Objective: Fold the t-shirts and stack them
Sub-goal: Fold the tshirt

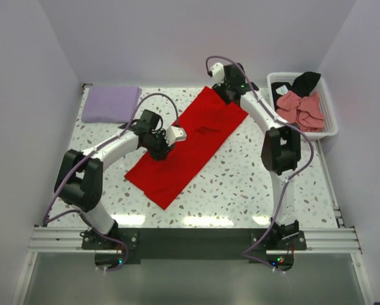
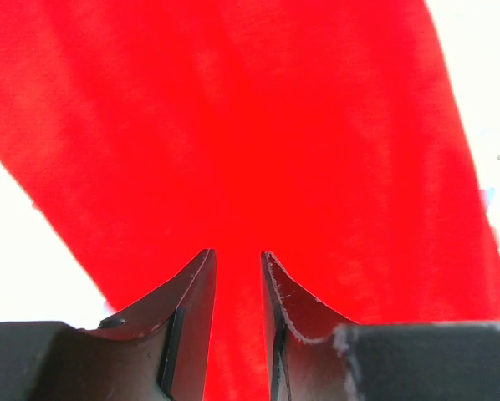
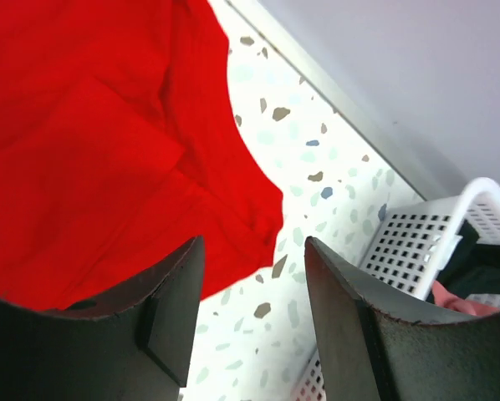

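Observation:
The bright red t-shirt [image 1: 190, 143] lies on the table as a long folded strip running diagonally from near left to far right. My left gripper [image 1: 159, 152] hovers over its near-left half; in the left wrist view the jaws [image 2: 237, 255] stand a narrow gap apart with only red cloth [image 2: 233, 125] beneath them. My right gripper [image 1: 220, 94] is open and empty at the shirt's far right end; in the right wrist view [image 3: 254, 242] it sits over bare table beside the shirt's corner [image 3: 91, 150]. A folded lavender shirt [image 1: 110, 103] lies at the back left.
A white slatted basket [image 1: 326, 105] at the back right holds salmon-pink shirts [image 1: 301, 109] and a black one [image 1: 304, 81]; its wall [image 3: 417, 242] is close to my right fingers. Grey walls enclose the speckled table [image 1: 253, 184].

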You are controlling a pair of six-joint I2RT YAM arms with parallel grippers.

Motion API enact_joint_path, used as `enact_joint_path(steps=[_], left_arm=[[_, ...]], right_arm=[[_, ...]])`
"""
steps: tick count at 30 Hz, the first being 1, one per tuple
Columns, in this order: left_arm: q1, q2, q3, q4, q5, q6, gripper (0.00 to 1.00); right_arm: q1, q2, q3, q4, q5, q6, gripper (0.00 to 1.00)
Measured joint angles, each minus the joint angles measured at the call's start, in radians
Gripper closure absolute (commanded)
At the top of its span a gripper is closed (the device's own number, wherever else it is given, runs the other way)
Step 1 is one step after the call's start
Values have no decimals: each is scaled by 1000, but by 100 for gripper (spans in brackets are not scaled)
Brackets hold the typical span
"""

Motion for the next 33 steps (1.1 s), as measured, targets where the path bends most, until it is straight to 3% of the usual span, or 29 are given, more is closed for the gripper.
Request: enact_joint_path(steps=[8, 16, 21, 26, 29, 33], left_arm=[[-159, 33, -14, -11, -30, 35, 70], [-257, 100, -57, 5, -93, 40, 73], [-466, 119, -46, 61, -92, -42, 74], [-676, 243, 106, 105, 37, -172, 72], [-671, 246, 123, 112, 136, -241, 70], [-487, 173, 122, 154, 212, -325, 66]], right_arm=[[-5, -174, -19, -140, -113, 144, 45], [-52, -196, -134, -301, -229, 250, 46], [-116, -206, -200, -357, -269, 277, 47], [-165, -225, -228, -386, -291, 282, 50], [-168, -225, -227, -389, -315, 282, 56], [-161, -207, -203, -404, -367, 284, 64]])
